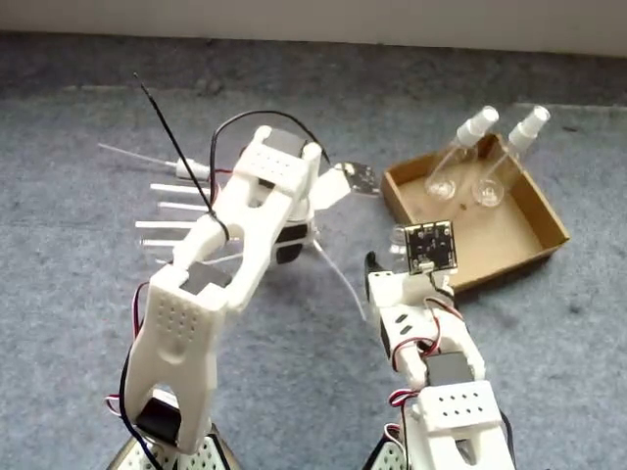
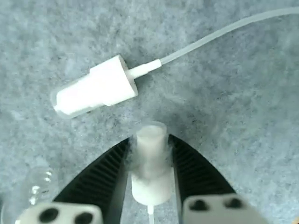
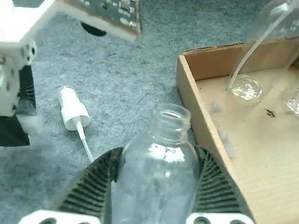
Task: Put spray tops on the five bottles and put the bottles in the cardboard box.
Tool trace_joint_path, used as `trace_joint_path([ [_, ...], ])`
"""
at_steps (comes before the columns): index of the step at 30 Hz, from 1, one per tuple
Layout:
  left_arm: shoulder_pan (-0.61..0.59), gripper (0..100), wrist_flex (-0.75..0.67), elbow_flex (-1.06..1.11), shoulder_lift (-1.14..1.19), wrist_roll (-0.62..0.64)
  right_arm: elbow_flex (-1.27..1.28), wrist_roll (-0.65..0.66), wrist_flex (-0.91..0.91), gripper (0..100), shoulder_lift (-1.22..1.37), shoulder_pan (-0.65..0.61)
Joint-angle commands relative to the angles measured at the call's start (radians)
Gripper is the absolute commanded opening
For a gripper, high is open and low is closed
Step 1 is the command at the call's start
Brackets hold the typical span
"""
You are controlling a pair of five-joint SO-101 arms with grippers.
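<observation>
Left gripper [image 2: 149,140] first: its jaws are pinching one spray top [image 2: 149,173], nozzle end pointing away from the wrist. Just beyond lies a second, loose spray top [image 2: 96,89] on its side on the grey carpet [image 2: 233,116], its thin tube trailing away. Over to the right gripper [image 3: 158,150]: jaws clamped on either side of one clear bottle [image 3: 159,182], neck open with no top on it, right beside the cardboard box [image 1: 534,208]. Inside the box are two bottles, both capped: one capped bottle [image 1: 460,157] and its neighbour [image 1: 505,164] stand side by side on the box floor. A few thin white tubes [image 1: 174,188] lie past the left arm, too overlapped to count.
</observation>
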Motion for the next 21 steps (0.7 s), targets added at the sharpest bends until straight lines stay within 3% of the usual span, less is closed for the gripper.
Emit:
trace_joint_path([
  [1, 0.007, 1, 0.075, -0.119, -0.143, 0.115, -0.005, 0.003, -0.025, 8.8, -0.013, -0.028],
  [7, 0.005, 1, 0.075, -0.119, -0.334, 0.252, -0.008, 0.003, -0.025, 8.8, -0.013, -0.111],
  [15, -0.002, 1, 0.075, -0.117, -0.544, 0.431, -0.016, 0.003, -0.025, 8.8, -0.024, -0.111],
  [21, -0.002, 1, 0.074, -0.117, -0.633, 0.591, -0.007, 0.003, -0.025, 8.8, -0.271, -0.114],
])
